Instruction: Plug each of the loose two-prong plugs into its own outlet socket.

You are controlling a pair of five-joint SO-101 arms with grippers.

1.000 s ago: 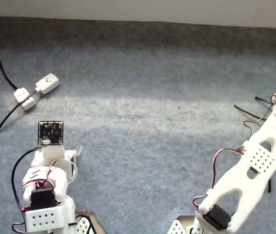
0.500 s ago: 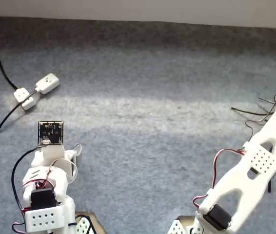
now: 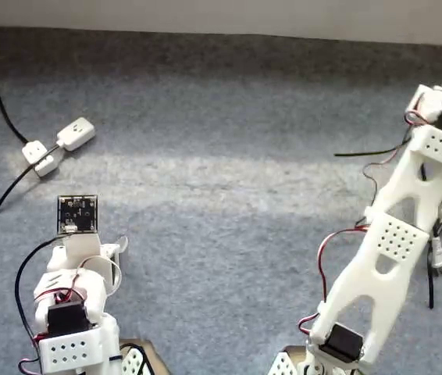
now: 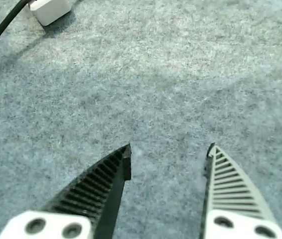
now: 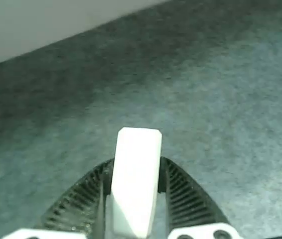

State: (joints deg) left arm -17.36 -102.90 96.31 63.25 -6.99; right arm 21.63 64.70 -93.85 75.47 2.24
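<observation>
Fingers point(image 5: 181, 194) of right gripper point(image 5: 136, 172) pinched white rectangular piece point(image 5: 137, 149) — held over grey carpet point(image 5: 220, 89), near pale wall point(image 5: 31, 25). Left gripper point(image 4: 169, 148): fingers point(image 4: 106, 189) spread apart, low over the carpet. Outlet socket point(image 3: 75, 133) lay on the carpet at far left, slots up, just beside white connector point(image 3: 40, 157) on black cord point(image 3: 6, 117) — loose plug point(image 3: 438, 254) lay close beside right arm point(image 3: 393, 242).
</observation>
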